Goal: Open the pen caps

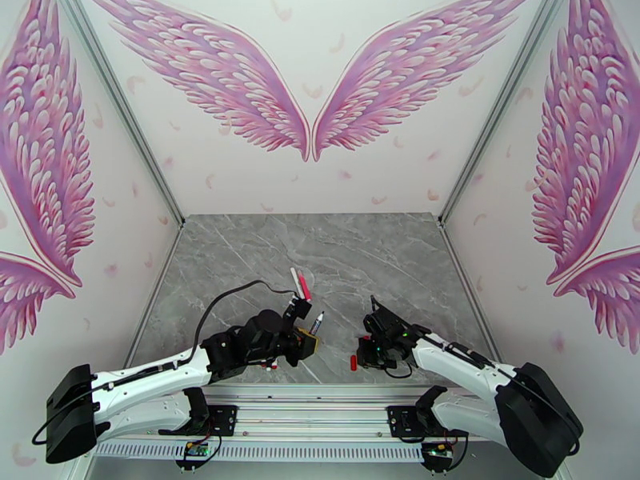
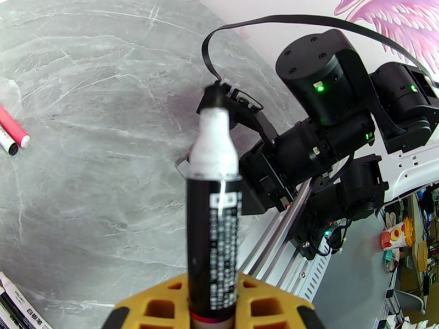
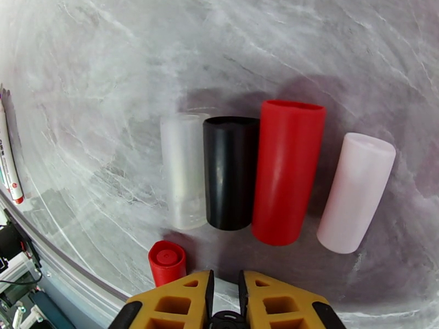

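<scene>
Left gripper [image 2: 214,311]: jaws clamped on the lower barrel of a black pen [image 2: 214,237], which stands straight up out of the yellow fingers [image 2: 159,309]. The barrel is black with white print, the upper section is white, and the dark tip at the top is exposed. From the top view I see it held above the grey marble table [image 1: 240,258], near the front edge and left of centre.

Two loose pens [image 1: 301,283], pink and white, lie together on the table just beyond that gripper. The left wrist view catches a red-ended pen [image 2: 13,132] and a black-ended one beside it at the left border. More pens sit at its bottom-left corner, cut off by the frame.

A small red cap [image 3: 167,261] sits on the table between the arms, end face towards the right wrist camera, just beside the right gripper's left finger.

Four more pen caps lie side by side in a row on the table ahead of the right gripper [image 3: 226,294]:
- clear cap [image 3: 184,171], touching the black one
- black cap [image 3: 230,174], touching the red one
- red cap [image 3: 288,171]
- pale pink cap [image 3: 356,193], a little apart from the red and slightly angled

Right jaws are nearly together — narrow slit, nothing between them. One more pen [image 3: 8,154] lies along the left border of that view.
</scene>
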`<state>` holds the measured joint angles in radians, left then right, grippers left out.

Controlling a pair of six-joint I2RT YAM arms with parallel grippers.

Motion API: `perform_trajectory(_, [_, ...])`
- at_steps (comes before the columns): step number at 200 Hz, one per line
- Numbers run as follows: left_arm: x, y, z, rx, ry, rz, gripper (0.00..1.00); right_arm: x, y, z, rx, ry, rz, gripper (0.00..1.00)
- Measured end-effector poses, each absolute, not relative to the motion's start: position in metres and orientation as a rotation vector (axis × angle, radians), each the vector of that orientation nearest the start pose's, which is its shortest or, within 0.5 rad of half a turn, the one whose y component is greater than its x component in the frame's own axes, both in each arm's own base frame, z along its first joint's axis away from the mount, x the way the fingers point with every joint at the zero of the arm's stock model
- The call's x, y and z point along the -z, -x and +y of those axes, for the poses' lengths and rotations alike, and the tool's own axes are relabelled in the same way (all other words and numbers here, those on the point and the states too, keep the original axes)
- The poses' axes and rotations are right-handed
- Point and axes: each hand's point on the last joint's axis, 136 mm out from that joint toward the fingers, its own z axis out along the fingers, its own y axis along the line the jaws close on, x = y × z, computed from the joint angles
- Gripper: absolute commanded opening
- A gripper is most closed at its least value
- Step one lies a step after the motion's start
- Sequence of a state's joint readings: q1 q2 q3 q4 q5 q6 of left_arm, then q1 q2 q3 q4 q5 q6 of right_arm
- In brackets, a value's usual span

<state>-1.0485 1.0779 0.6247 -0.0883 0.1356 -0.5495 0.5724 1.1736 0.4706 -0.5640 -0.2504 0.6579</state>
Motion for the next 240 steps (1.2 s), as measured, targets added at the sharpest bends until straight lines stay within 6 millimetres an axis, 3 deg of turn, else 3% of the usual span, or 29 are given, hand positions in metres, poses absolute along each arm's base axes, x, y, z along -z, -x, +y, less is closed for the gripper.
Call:
perform_trajectory(59, [-0.161, -0.155, -0.315, 1.029, -0.659, 2.232, 0.00, -0.016, -0.158, 0.155, -0.588, -0.066, 2.983, 0.32])
perform_trajectory(123, [-0.158, -0.158, -0.313, 0.981, -0.632, 2.240, 0.00, -0.022, -0.156, 0.155, -0.601, -0.052, 2.970, 0.32])
perform_trajectory(178, [-0.139, -0.171, -0.291, 0.758, -0.492, 2.326, 0.00, -0.057, -0.164, 0.160, -0.659, -0.026, 2.879, 0.35])
perform_trajectory(240, [-0.111, -0.175, -0.279, 0.489, -0.318, 2.445, 0.00, -0.101, -0.175, 0.170, -0.743, 0.121, 2.715, 0.61])
